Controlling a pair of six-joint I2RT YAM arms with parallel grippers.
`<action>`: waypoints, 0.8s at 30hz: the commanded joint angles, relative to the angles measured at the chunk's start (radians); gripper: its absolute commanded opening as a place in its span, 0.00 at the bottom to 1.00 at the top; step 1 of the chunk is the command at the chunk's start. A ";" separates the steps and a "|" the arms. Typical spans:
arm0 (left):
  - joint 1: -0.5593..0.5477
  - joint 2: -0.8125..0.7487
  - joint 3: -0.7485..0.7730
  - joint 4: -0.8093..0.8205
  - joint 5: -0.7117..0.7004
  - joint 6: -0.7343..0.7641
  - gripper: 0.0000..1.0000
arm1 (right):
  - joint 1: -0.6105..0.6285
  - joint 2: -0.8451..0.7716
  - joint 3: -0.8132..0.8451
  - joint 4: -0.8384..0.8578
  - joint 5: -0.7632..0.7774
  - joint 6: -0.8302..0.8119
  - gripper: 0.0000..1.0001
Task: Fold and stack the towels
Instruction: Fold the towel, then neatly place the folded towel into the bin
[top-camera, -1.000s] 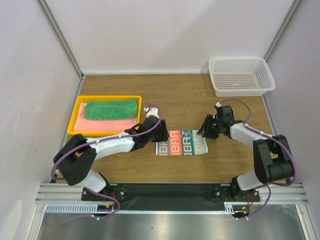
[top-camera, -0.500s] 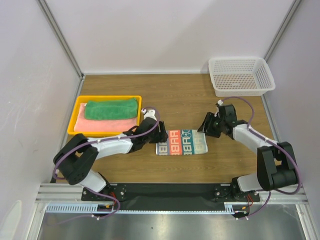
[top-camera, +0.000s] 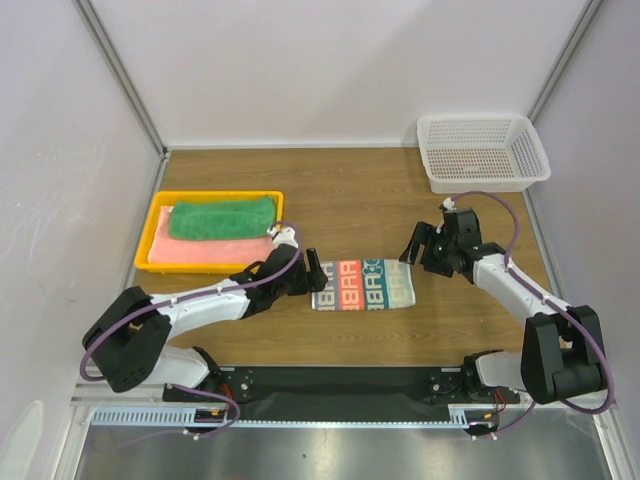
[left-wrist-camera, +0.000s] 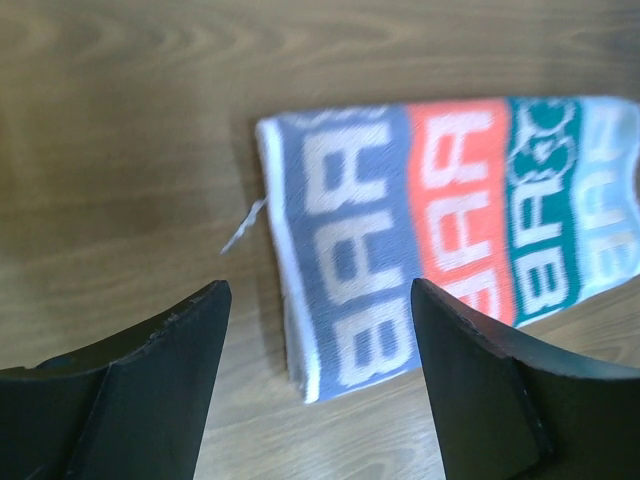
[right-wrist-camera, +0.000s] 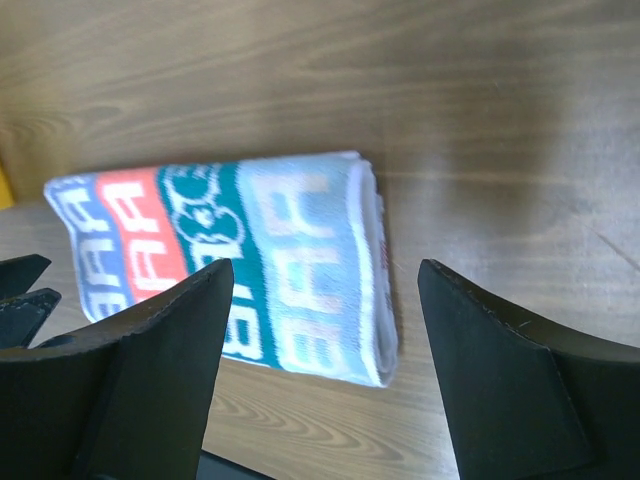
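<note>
The patterned towel (top-camera: 364, 285) lies folded in a narrow strip on the wooden table, with grey, red-orange, teal and pale blue bands of letters. It also shows in the left wrist view (left-wrist-camera: 440, 235) and the right wrist view (right-wrist-camera: 240, 260). The green towel (top-camera: 222, 217) lies folded on the salmon-pink towel (top-camera: 205, 250) inside the yellow tray (top-camera: 148, 264). My left gripper (top-camera: 308, 279) is open and empty just left of the patterned towel's left end. My right gripper (top-camera: 411, 250) is open and empty just above its right end.
A white mesh basket (top-camera: 482, 150) stands at the back right corner. Walls close the table at left, back and right. The black arm-base rail (top-camera: 340, 382) runs along the near edge.
Both grippers have drawn back from the patterned towel: the left one toward the left and near side, the right one up and to the right. The towel has not moved.
</note>
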 joint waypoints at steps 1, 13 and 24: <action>-0.016 0.005 -0.031 0.053 -0.030 -0.087 0.79 | -0.004 0.005 -0.022 -0.001 0.021 -0.004 0.80; -0.024 0.102 -0.084 0.195 -0.004 -0.143 0.79 | -0.004 0.106 -0.067 0.082 -0.007 -0.010 0.71; -0.024 0.189 -0.103 0.270 0.028 -0.169 0.73 | 0.001 0.215 -0.097 0.165 -0.053 0.010 0.73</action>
